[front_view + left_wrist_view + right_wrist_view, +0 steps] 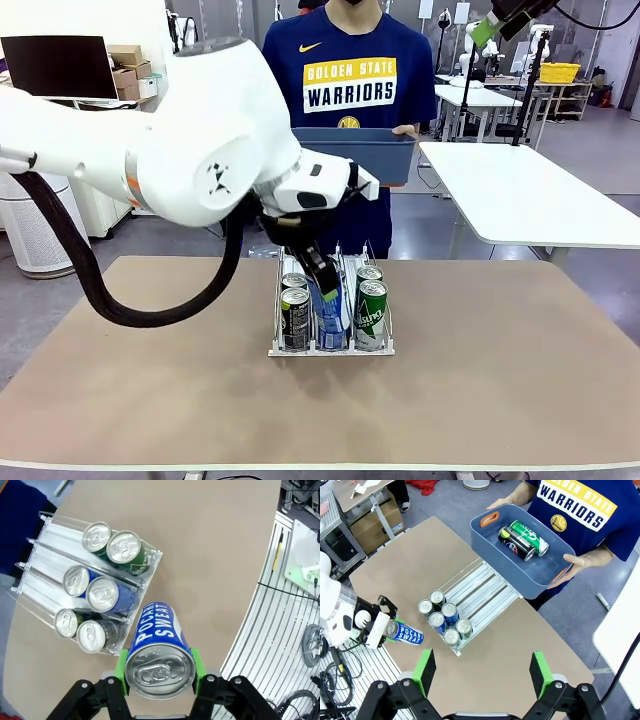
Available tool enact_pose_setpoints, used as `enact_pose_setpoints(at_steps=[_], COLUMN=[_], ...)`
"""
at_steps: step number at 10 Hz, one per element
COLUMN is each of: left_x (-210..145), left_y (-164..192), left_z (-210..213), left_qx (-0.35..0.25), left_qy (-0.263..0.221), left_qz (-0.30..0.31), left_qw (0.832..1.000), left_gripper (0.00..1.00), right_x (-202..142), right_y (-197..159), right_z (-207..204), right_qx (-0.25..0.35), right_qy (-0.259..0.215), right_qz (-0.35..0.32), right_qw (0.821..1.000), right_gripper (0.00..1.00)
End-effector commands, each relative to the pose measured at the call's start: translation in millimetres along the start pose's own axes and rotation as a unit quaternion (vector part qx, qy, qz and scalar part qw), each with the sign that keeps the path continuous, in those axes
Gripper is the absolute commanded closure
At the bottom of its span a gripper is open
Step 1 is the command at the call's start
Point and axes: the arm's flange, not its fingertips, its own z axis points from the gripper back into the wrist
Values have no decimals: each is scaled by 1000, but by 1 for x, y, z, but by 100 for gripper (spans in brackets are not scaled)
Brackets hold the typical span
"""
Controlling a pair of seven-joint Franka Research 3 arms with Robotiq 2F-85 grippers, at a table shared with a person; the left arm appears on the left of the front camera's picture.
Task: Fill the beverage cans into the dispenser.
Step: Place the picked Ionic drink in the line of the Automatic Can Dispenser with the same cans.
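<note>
Holding a blue-and-white can near its silver top, my left gripper has its green pads pressed on either side of it, so the can's base points toward the dispenser and I can carry it over. The rack sits in the middle of the tabletop, and my can hangs off its near end, above the surface and apart from the rack. Six cans stand there already, two per lane: a green pair, a blue pair in the middle and a black pair, all crowded at the end nearest me. That is what stands in my way, I judge: the bare length of each lane lies at the far end, toward the person, so the middle lane — the one with matching blue cans — would have to be reached over those silver tops. My right gripper hangs high above the scene, spread wide and carrying nothing. Across the tabletop a person's hand steadies a blue bin just beyond the rack — a green can and a black can lie in it.
</note>
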Motion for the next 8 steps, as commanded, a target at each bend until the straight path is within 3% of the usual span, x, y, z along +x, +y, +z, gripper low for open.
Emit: enact_pose_setpoints(at_steps=[1, 8], left_x=[-1, -2], left_y=[5, 11], left_z=[-19, -40], left_qx=[-13, -13], left_qy=[-40, -9], left_qz=[-27, -39], left_qw=[999, 999], left_gripper=[42, 42], right_x=[0, 0], right_y=[0, 0], right_z=[-1, -1], right_qx=[8, 8], right_qy=[-5, -5], right_qz=[-7, -7], right_qw=[1000, 1000], right_gripper=[0, 0])
